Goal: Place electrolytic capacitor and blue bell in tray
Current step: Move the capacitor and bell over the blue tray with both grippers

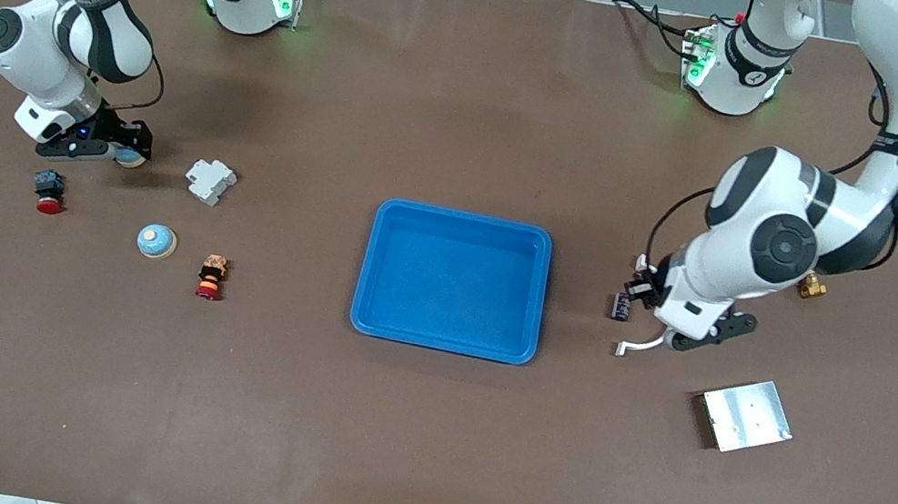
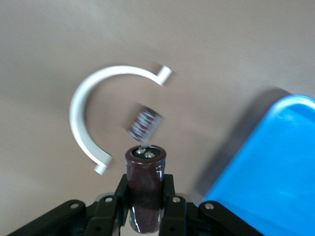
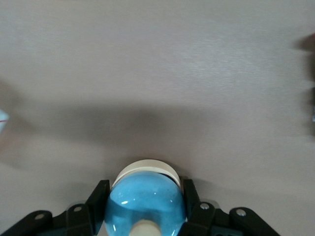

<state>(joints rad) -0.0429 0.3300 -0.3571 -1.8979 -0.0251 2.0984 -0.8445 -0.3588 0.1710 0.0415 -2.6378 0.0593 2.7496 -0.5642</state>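
Note:
The dark brown electrolytic capacitor (image 2: 145, 164) stands upright between the fingers of my left gripper (image 2: 145, 186), which is shut on it. That gripper (image 1: 642, 290) hangs well above the table beside the blue tray (image 1: 452, 285), toward the left arm's end. The glossy blue bell (image 3: 147, 201) with its cream base sits in my right gripper (image 3: 145, 190), shut on it. In the front view this gripper (image 1: 117, 153) and its bell (image 1: 130, 158) are low at the table toward the right arm's end. Nothing lies in the tray.
A smaller striped capacitor (image 1: 620, 306) and a white curved clip (image 1: 640, 346) lie under the left gripper. A silver plate (image 1: 746, 415) and brass fitting (image 1: 812, 287) are nearby. At the right arm's end: a second blue bell (image 1: 157, 241), white block (image 1: 210, 180), two red push-buttons (image 1: 49, 191) (image 1: 211, 277).

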